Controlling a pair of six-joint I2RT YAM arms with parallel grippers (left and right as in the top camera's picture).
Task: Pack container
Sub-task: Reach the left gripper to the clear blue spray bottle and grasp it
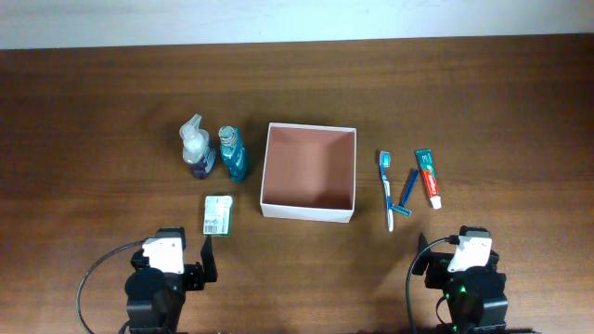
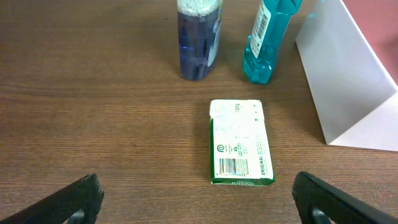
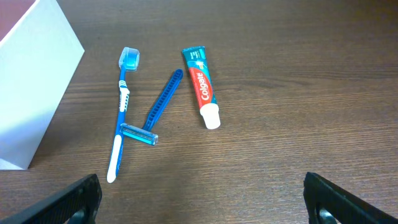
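Note:
The container [image 1: 351, 176], a square white-walled box with a pinkish-brown inside, sits mid-table and holds nothing; its wall shows in the left wrist view [image 2: 348, 87] and the right wrist view [image 3: 31, 93]. Left of it stand a purple pump bottle [image 1: 197, 148] [image 2: 198, 37] and a teal bottle [image 1: 233, 154] [image 2: 267, 43], with a green-and-white carton [image 1: 217, 215] [image 2: 240, 142] lying flat in front. Right of it lie a toothbrush [image 1: 386, 190] [image 3: 121, 115], a blue razor [image 1: 406, 193] [image 3: 158, 109] and a toothpaste tube [image 1: 428, 176] [image 3: 202, 87]. My left gripper [image 2: 199, 202] and right gripper [image 3: 202, 199] are open and empty near the front edge.
The brown wooden table [image 1: 93, 121] ends at a pale wall along the far edge. Black cables loop beside both grippers' wrists at the front.

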